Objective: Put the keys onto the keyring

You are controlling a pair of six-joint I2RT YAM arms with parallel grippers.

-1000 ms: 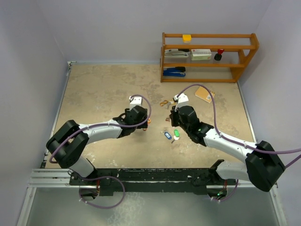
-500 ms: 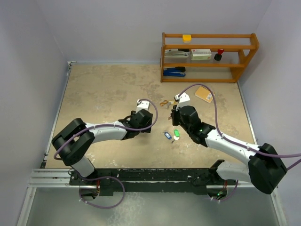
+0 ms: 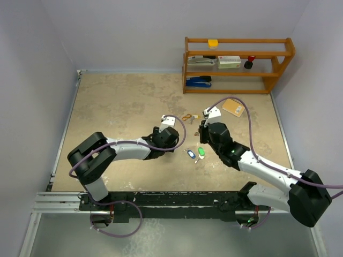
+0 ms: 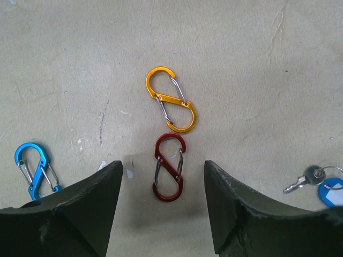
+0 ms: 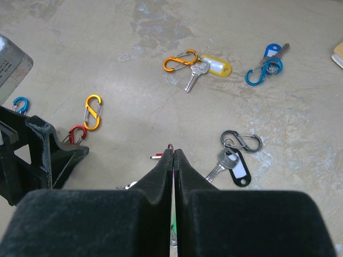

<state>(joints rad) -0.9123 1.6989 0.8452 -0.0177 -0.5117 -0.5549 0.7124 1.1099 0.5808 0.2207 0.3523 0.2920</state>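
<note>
My left gripper (image 4: 162, 168) hovers open over a red S-shaped keyring clip (image 4: 170, 167) that lies flat between its fingers, untouched. An orange clip (image 4: 171, 99) lies just beyond it and a blue clip (image 4: 33, 169) to the left. A key with a blue tag (image 4: 321, 184) lies at the right. My right gripper (image 5: 172, 152) is shut above the table; a tiny red loop (image 5: 170, 145) peeks out at its tips, and I cannot tell if it is held. In the top view the blue-tagged key (image 3: 190, 154) and a green-tagged key (image 3: 201, 152) lie between my left gripper (image 3: 170, 143) and my right gripper (image 3: 206, 134).
Three tagged keys sit on clips: yellow tag (image 5: 214, 67) on an orange clip (image 5: 179, 61), blue tag (image 5: 272, 51) on a blue clip (image 5: 261, 74), black-and-white tag (image 5: 237, 170) on a black clip (image 5: 242, 142). A wooden shelf (image 3: 236, 64) stands at the back right, a brown notebook (image 3: 233, 107) before it.
My left arm has swung right toward the middle, bringing its open gripper over the red clip. My right gripper has shifted slightly right and stayed shut.
</note>
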